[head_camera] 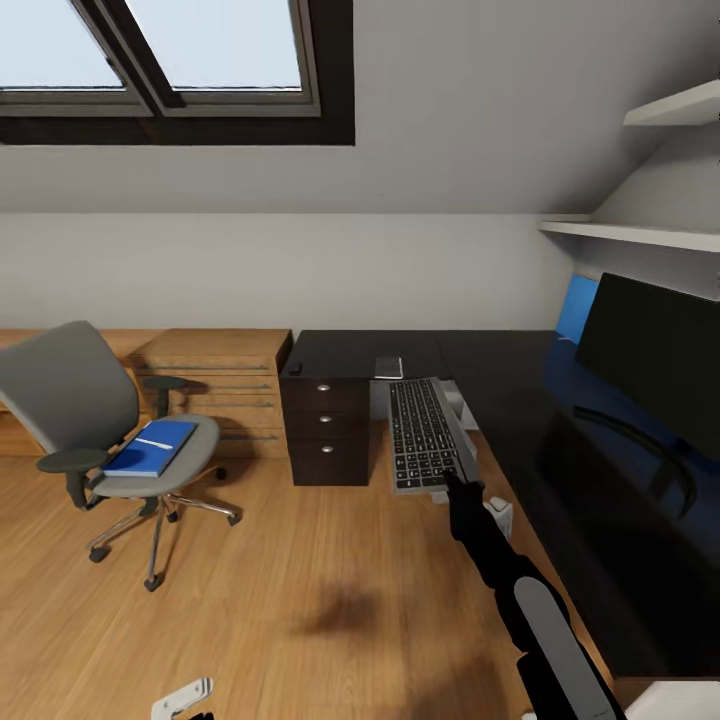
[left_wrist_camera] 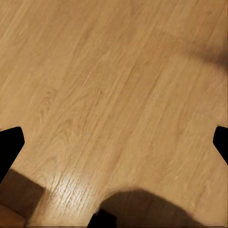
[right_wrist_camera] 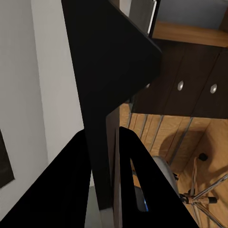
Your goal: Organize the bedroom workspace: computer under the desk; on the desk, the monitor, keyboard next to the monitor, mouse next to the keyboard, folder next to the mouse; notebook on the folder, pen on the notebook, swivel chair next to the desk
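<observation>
A dark-framed skylight (head_camera: 175, 70) sat in the sloped ceiling above the white back wall (head_camera: 300, 265). A light wooden dresser (head_camera: 215, 385) stood against that wall on the wooden plank floor (head_camera: 300, 600), and two white wall shelves (head_camera: 650, 170) hung at the room's right corner.

The monitor (head_camera: 665, 365) runs off the head view's right edge. The keyboard (head_camera: 425, 435) hides the right hand's (head_camera: 455, 478) fingertips there, and the small object (head_camera: 388, 367) on the desk (head_camera: 520, 400) is too small to identify.
</observation>
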